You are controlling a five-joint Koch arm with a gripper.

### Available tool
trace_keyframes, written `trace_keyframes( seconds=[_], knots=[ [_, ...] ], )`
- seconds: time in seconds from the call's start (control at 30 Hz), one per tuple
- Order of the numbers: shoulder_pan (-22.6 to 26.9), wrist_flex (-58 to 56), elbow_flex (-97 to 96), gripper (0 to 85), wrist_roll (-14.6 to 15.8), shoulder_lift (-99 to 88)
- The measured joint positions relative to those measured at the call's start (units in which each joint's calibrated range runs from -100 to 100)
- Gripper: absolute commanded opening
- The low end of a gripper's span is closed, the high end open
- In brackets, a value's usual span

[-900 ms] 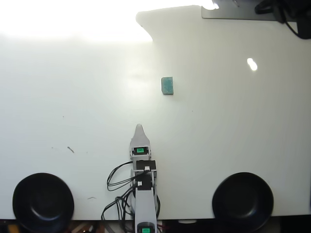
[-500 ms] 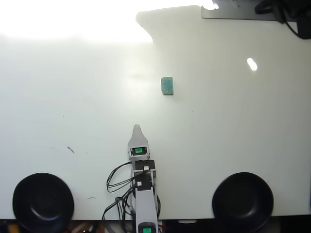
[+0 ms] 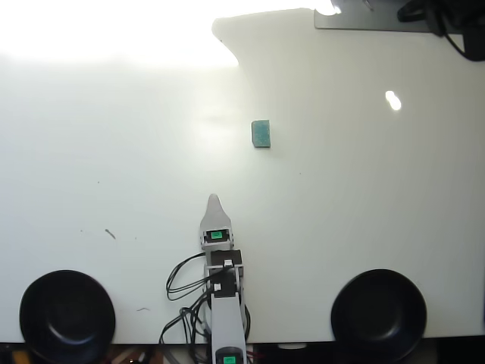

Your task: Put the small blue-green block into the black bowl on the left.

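The small blue-green block (image 3: 261, 133) lies alone on the white table, in the upper middle of the overhead view. My gripper (image 3: 214, 199) points up the picture from the bottom centre, well short of the block and a little to its left. Only one pointed tip shows, so its jaws lie one behind the other and nothing can be seen between them. The black bowl (image 3: 67, 315) on the left sits at the bottom left corner, far from both block and gripper.
A second black bowl (image 3: 378, 313) sits at the bottom right. Black cables (image 3: 182, 277) loop beside the arm's base. Strong glare washes out the table's top left. A dark object (image 3: 443, 19) stands at the top right corner.
The gripper tip has swung very slightly to the left since the earliest frame. The block and both bowls have stayed put.
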Motion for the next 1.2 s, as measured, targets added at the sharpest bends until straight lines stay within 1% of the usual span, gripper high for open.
trace_keyframes(
  seconds=[0.5, 0.63, 0.87, 1.13, 1.2],
  knots=[
    [0.2, 0.0, -0.1, 47.9, -0.1, 0.0],
    [0.2, 0.0, -0.1, 47.8, -0.8, -0.1],
    [-1.1, 0.0, 0.3, 47.9, -6.0, -0.1],
    [-2.5, -0.4, 5.6, 47.8, -14.4, -0.1],
    [-2.8, 0.2, 6.9, 46.3, -17.5, -0.1]
  ],
)
